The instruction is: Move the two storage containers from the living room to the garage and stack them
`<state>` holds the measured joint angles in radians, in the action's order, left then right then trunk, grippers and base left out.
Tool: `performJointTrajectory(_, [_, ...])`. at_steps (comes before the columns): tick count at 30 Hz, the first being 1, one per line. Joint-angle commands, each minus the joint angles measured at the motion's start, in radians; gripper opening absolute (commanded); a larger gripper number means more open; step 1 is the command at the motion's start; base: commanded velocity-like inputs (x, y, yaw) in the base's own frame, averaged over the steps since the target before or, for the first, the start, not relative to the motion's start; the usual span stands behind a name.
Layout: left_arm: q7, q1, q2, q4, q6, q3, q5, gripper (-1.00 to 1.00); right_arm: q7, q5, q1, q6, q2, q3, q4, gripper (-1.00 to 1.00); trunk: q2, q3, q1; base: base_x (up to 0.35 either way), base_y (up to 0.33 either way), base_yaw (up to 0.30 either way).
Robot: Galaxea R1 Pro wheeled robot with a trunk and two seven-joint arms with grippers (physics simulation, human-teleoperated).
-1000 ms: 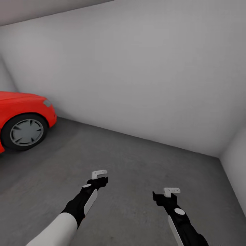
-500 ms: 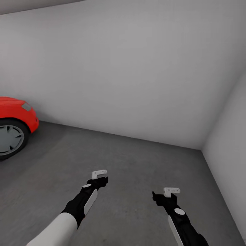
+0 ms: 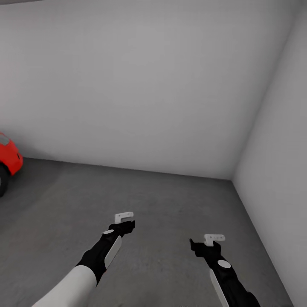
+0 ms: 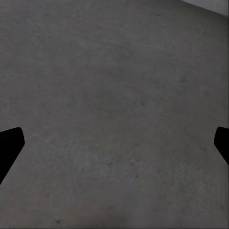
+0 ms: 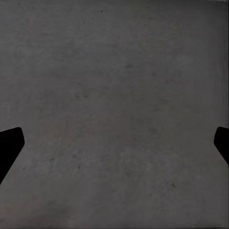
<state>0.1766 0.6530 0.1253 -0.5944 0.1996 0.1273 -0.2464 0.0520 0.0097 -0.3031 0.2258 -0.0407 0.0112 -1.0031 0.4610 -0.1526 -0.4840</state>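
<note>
The left hand (image 3: 124, 217) is held out low over the floor (image 3: 170, 204), at the end of a black forearm with a white upper sleeve. In the left wrist view its two dark fingertips (image 4: 9, 148) sit at opposite edges of the frame, spread wide, with nothing between them: the left hand is open and empty. Beneath it lies plain dark grey concrete floor (image 4: 114, 105), with a pale strip of wall at one corner of that view.

The right hand (image 3: 214, 238) is extended beside the left hand, slightly nearer the robot's trunk. In the right wrist view its fingertips (image 5: 9, 148) are likewise set at opposite edges, spread wide and holding nothing: the right hand is open and empty. Only grey concrete floor (image 5: 114, 105) lies beneath it.

Beyond the hands, the floor runs to a white back wall (image 3: 136, 85). A second white wall (image 3: 277, 170) stands to the right of the hands and meets the back wall in a corner ahead and to the right. Far to the left of the hands, at the frame edge, the nose of a red car (image 3: 7, 153) and part of its front wheel are visible.

This is the garage. The storage containers cannot be located from these views.
</note>
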Motion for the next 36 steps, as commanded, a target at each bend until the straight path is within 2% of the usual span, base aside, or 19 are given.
performJointTrajectory(1, [0.010, 0.000, -0.001, -0.002, 0.004, 0.006, -0.011, 1.00, 0.002, 0.001, -0.001, 0.006, -0.001, 0.001, -0.002, 1.00, 0.002, -0.002, -0.001, 0.000, 0.000, -0.266])
performJointTrajectory(12, [0.010, 0.000, 0.000, -0.002, -0.019, 0.006, -0.007, 1.00, 0.002, 0.000, -0.001, 0.006, -0.001, 0.001, -0.002, 1.00, 0.002, -0.002, -0.001, -0.021, -0.031, -0.267])
performJointTrajectory(36, [0.011, 0.000, 0.001, -0.002, -0.025, 0.006, -0.005, 1.00, 0.002, 0.001, -0.001, 0.007, -0.001, -0.001, -0.001, 1.00, 0.002, -0.002, -0.001, -0.197, -0.244, -0.267])
